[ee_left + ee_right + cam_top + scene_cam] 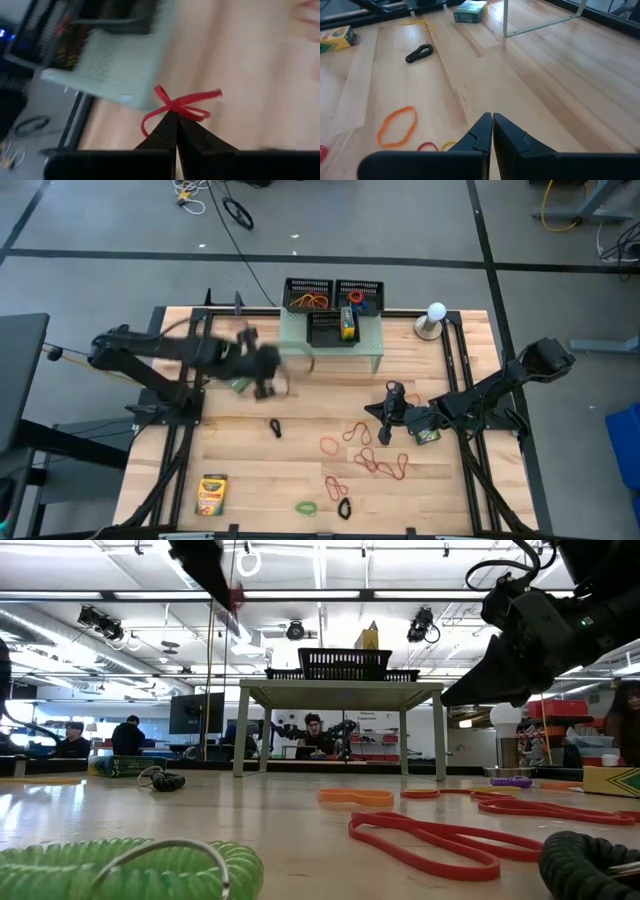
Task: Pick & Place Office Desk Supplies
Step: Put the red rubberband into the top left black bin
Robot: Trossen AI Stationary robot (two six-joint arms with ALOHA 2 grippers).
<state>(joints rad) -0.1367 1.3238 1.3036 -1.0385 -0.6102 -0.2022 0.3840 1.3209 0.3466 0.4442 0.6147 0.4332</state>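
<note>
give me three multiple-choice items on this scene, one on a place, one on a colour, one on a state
1. Where does the crayon box nearest the table's front edge lie?
A. front left of the table
B. on the riser
C. in a mesh tray

2. What colour is the rubber band in the left claw?
A. green
B. red
C. black

3. How is the right claw?
A. wide open
B. shut on a crayon box
C. shut and empty

Answers:
1. A, the high view shows it on bare wood at the front left.
2. B, the left wrist view shows a red loop pinched at the tips.
3. C, the right wrist view shows its tips together with nothing between them.
</note>
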